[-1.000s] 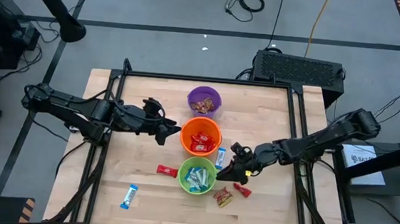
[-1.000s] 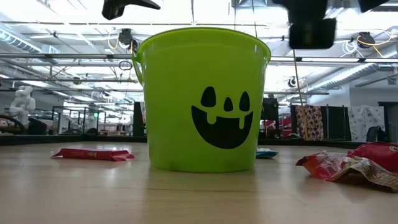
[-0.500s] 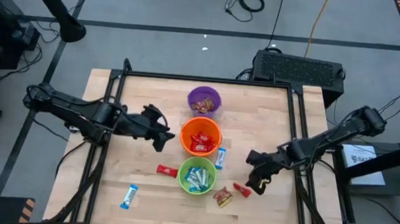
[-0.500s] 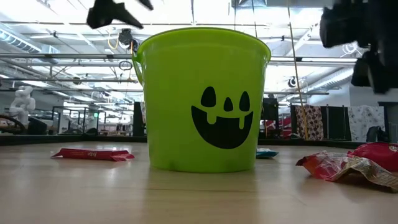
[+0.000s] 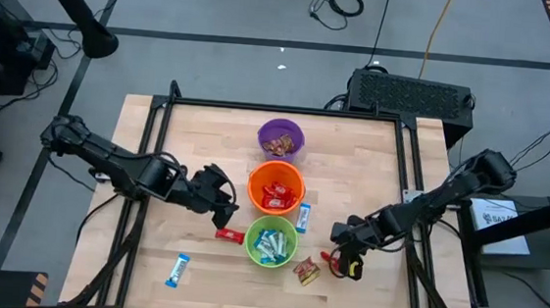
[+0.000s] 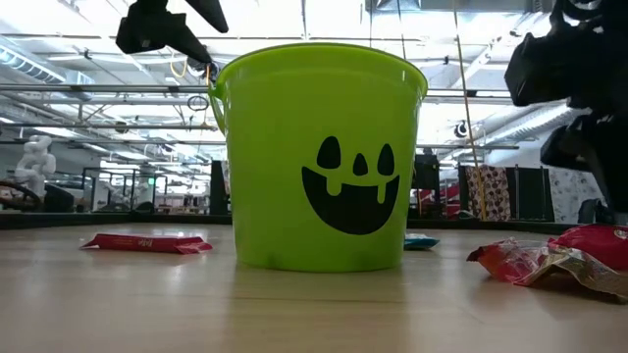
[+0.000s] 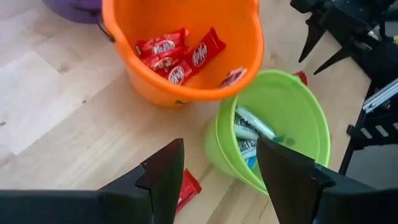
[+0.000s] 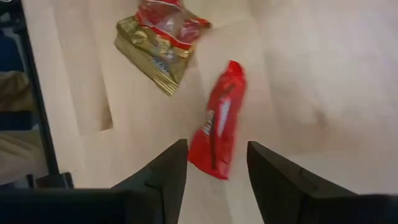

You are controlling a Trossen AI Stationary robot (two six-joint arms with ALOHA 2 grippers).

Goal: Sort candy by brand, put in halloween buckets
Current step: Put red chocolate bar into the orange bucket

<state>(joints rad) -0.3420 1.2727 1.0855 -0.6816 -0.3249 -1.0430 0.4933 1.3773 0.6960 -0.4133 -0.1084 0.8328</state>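
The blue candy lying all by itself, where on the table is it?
In the high view the blue candy lies near the table's front left corner, left of the green bucket and well apart from it.

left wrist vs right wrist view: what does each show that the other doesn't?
Left wrist only: the orange bucket holding red bars, the green bucket holding blue-and-white bars, a slice of the purple bucket, and a red bar on the table beside the left end effector's open fingers.
Right wrist only: a red bar lying ahead of the right end effector, and a crumpled gold-and-red wrapper beyond it.
Both: the wooden table and loose red candy.
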